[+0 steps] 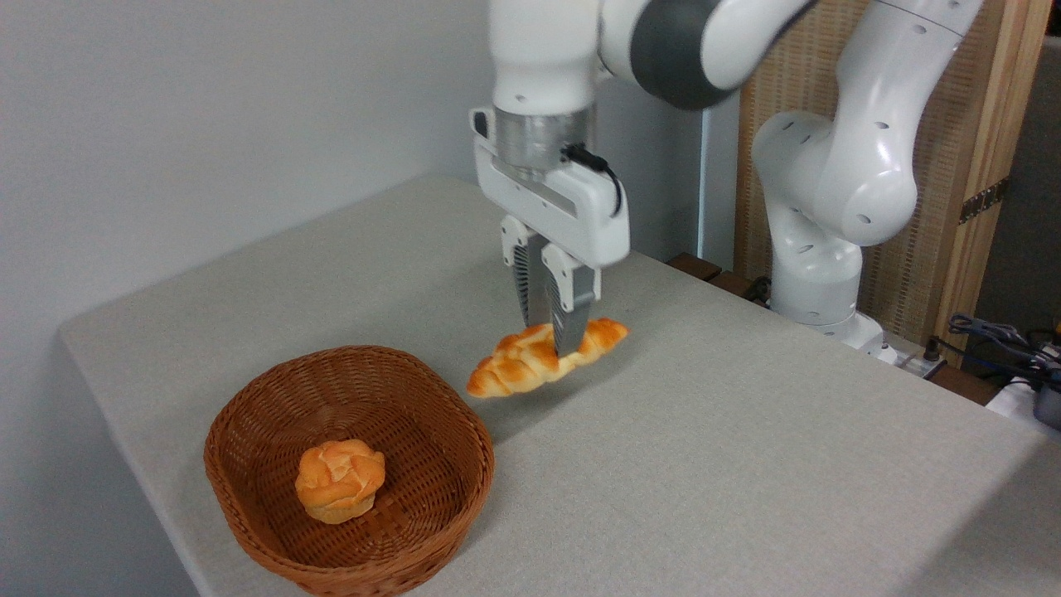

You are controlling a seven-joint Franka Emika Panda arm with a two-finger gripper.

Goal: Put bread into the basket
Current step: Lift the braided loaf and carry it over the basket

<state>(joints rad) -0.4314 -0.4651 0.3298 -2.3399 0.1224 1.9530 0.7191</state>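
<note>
Two baked goods show against the pale grey cloth of the table, and the basket serves as the mark for placing them. It is shallow, of brown woven wicker, a rounded rectangle with a thick plaited rim and a flat open-weave floor, and it sits near the table's front-left corner. Inside it, toward the front of the floor, rests a small round bun, muffin-shaped, its orange top cracked into lobes above a paler base.

The bread is up and to the right of the basket, just beyond its right rim and outside it. It is a long braided loaf with pointed ends, its twisted top glazed golden-orange, and it lies slanted, the left tip lower and nearer the basket, the right tip higher. A soft shadow falls on the cloth beneath it, and it looks lifted clear of the table.

The gripper comes straight down onto the loaf's middle, its two grey ribbed fingers set narrow and clamped on the bread from either side. Above them is a white boxy hand with a black cable, a bright metal collar, and smooth white arm links with a dark grey joint. The arm's base stands well to the right of the basket, past the table's far edge, before a woven cane panel in a wood frame.
</note>
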